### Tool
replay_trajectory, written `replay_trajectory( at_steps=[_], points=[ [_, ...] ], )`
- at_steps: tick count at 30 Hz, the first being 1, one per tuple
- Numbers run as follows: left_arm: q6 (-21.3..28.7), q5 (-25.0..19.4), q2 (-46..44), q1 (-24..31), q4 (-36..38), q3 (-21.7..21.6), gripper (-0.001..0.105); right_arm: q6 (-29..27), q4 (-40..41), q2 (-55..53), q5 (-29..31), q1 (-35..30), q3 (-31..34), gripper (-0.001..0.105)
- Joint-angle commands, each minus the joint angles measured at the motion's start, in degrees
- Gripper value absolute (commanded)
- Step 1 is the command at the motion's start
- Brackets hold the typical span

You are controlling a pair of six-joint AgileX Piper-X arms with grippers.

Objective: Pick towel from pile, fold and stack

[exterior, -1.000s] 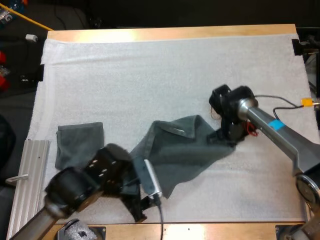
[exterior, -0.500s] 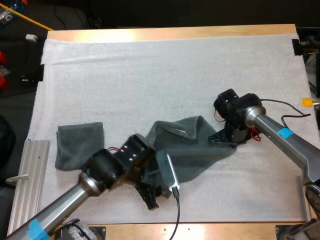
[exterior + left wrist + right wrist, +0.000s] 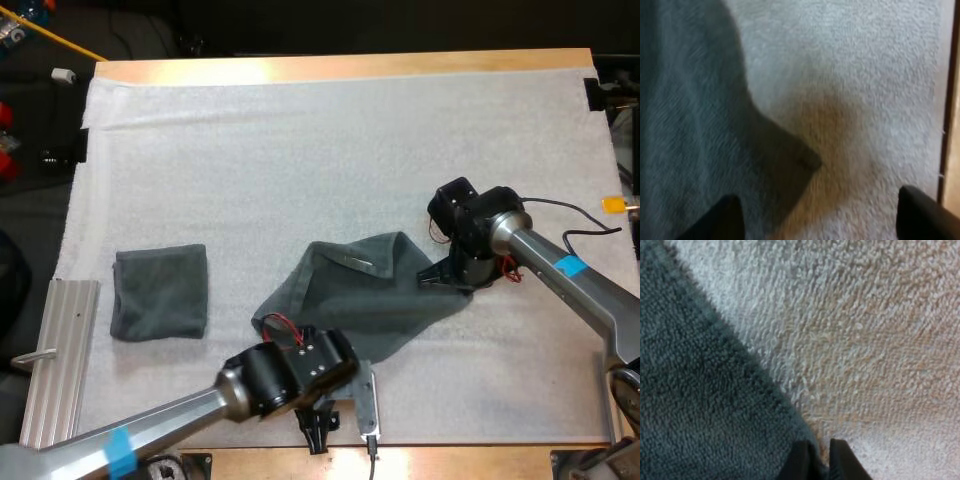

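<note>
A dark grey-green towel lies spread and rumpled on the white mat, right of centre. My right gripper is at its right corner, shut on the towel's edge; the two fingertips pinch the cloth between them. My left gripper hovers near the mat's front edge by the towel's near corner. Its fingers stand apart, open, with that corner between them and untouched. A folded towel rests flat at the left of the mat.
A ribbed metal rail lies along the mat's left edge beside the folded towel. The wooden table edge runs just in front of my left gripper. The far half of the mat is bare.
My left arm has swung right and forward along the towel's near edge to its front corner. My right gripper shifted slightly right a second ago and has since held still on the towel.
</note>
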Motion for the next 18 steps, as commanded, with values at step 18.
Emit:
replay_trajectory(
  at_steps=[18],
  points=[
    [-0.75,-1.62,16.39,-0.17,-5.78,0.01,0.057,0.26,0.86,-0.71,0.36,-0.26,0.02,0.0]
  ],
)
